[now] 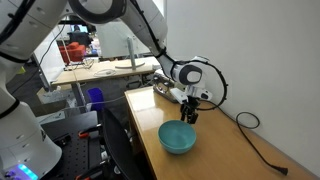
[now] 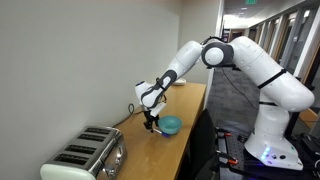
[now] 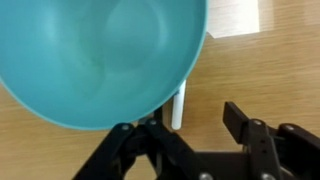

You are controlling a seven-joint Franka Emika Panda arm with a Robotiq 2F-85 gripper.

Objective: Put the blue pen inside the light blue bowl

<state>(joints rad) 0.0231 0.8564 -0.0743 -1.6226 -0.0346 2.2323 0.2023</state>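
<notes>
Where the pen lies: the thin, straight, pale bluish pen rests flat on the wooden worktop, just beside the round, smooth light blue bowl. Its far end meets or slips under the bowl's rim; I cannot tell which.
Pen's long axis: in the wrist view it runs up and down the picture, from the hand toward the bowl, so it crosses the line between the two black fingers.
Hand: the black Robotiq hand is spread wide and pinches nothing; the pen's near end sits within the gap.
From across the room: in both exterior views the hand hangs low, right next to the bowl. The pen can be made out only in the second.
Step in hand: lining up for the grasp, by my reckoning; the pen is not yet in the bowl.
Next move calls for: a straight drop and a squeeze across the pen, then a short lift over the rim.
Risk: the rim is close, so a finger may nudge the bowl, or the pen may roll.
Elsewhere: the ribbed silver toaster stands well apart.
</notes>
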